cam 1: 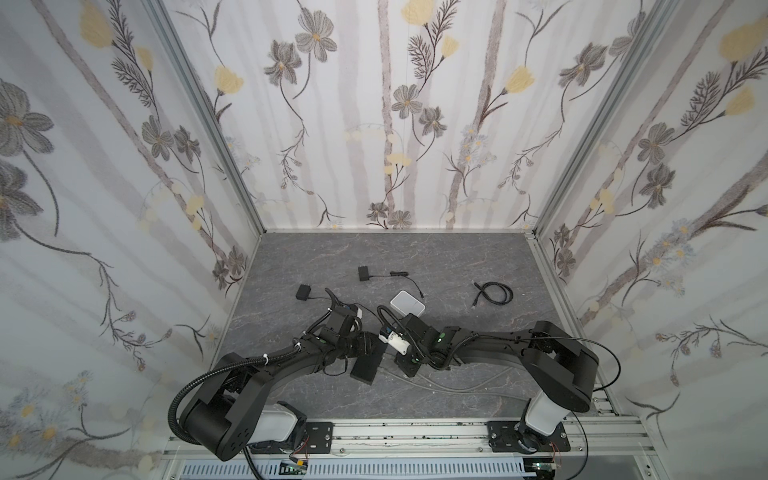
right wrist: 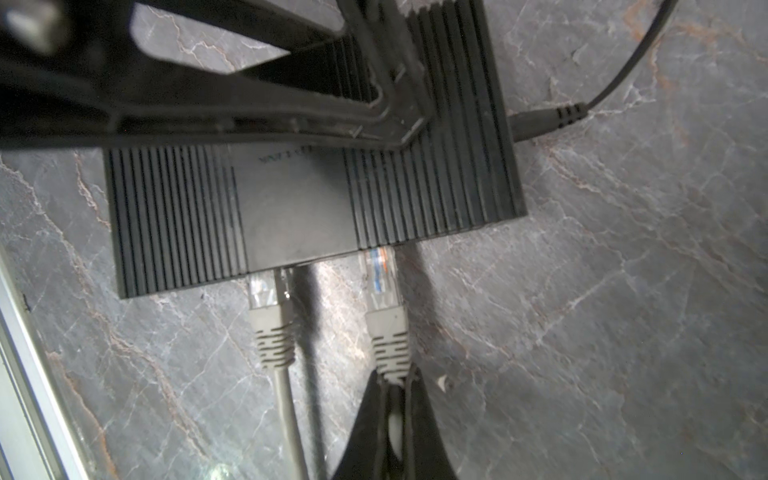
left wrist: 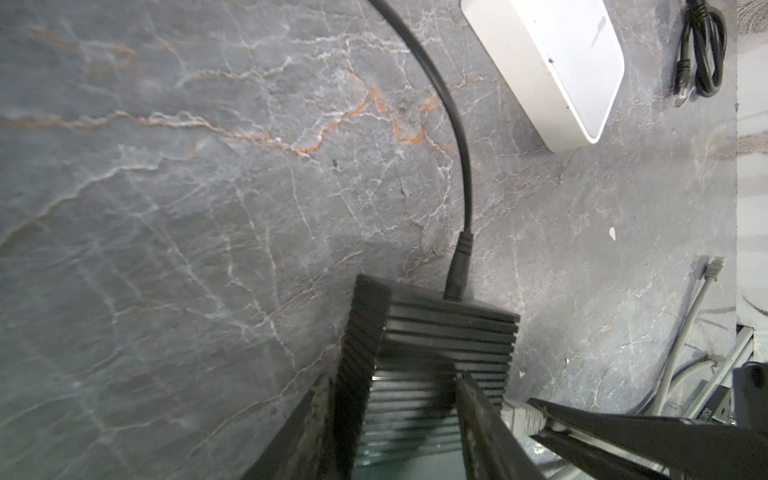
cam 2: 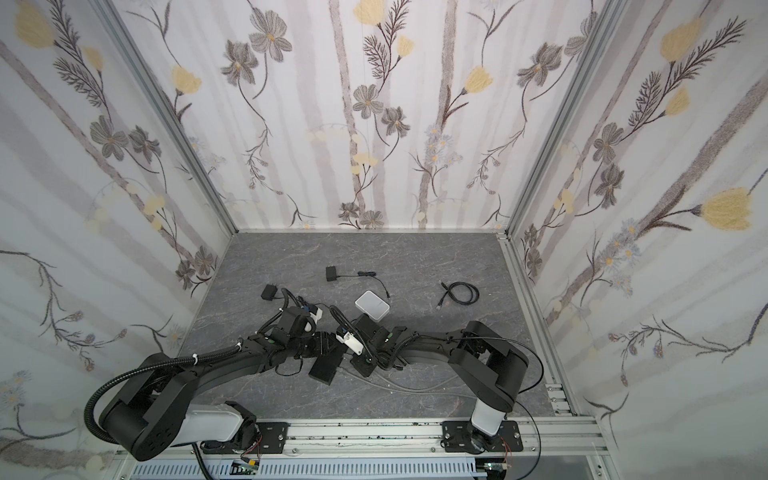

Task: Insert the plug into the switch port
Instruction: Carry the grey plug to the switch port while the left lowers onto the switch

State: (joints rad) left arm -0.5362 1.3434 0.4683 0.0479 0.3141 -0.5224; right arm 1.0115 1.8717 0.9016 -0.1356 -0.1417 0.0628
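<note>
Right gripper: fingers pinched together on the tail of the grey-booted Ethernet plug with the clear tip, right where the boot meets its cable. The plug points straight ahead of the fingertips.

Directly beyond the plug: the black ribbed plastic network switch, lying flat on the grey marble-patterned tabletop. The clear tip sits at the mouth of a port on the edge facing the gripper. Much of the clear body shows outside, so I cannot tell whether it has latched.

Alongside it, a second grey plug sits in a neighbouring port, untouched.

At the switch's far end is the left gripper. Its jaws stand apart with the switch body between them; whether they press on it cannot be told. Past it, a black power cord enters the switch's end face.

Farther off are a white rounded plastic box and a coiled black cable.

Step in hand, as judged: final insertion. The next move calls for a straight push along the plug's axis, with the switch braced against sliding.
</note>
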